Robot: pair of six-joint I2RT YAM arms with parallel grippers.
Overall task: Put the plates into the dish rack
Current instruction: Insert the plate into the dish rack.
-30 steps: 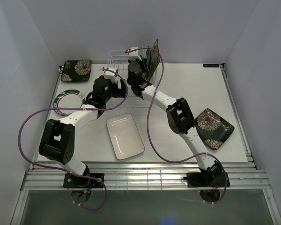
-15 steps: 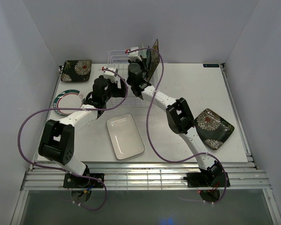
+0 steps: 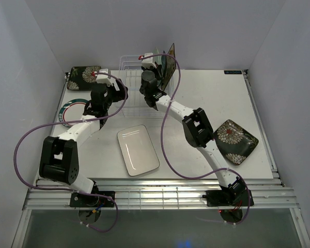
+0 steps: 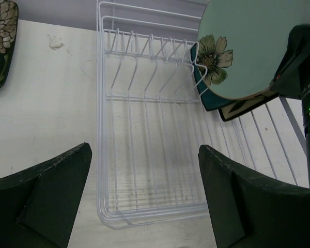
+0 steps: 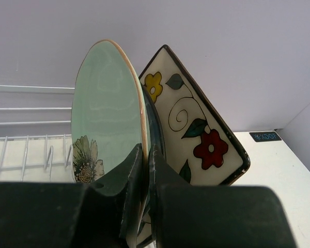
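Observation:
The white wire dish rack point(image 3: 126, 64) point(image 4: 144, 129) stands at the back of the table. Upright in its right end are a round mint-green plate point(image 5: 103, 119) point(image 4: 248, 46), a teal square plate point(image 4: 206, 101) and a cream square floral plate point(image 5: 196, 124) point(image 3: 171, 62). My right gripper point(image 5: 147, 155) point(image 3: 156, 63) is shut on the mint-green plate's rim. My left gripper point(image 4: 144, 155) point(image 3: 109, 89) hangs open and empty over the rack's near left corner. On the table lie a white rectangular plate point(image 3: 138, 150), two dark square floral plates point(image 3: 84, 77) point(image 3: 236, 140) and a round green-rimmed plate point(image 3: 72, 111), which my left arm partly covers.
The rack's left slots point(image 4: 139, 46) hold nothing. Walls close in the table at the back and on both sides. A purple cable point(image 3: 168, 129) loops from each arm over the table.
My left arm has swung left and back from the rack's front, its gripper still open. The right arm and the plate in it have not moved.

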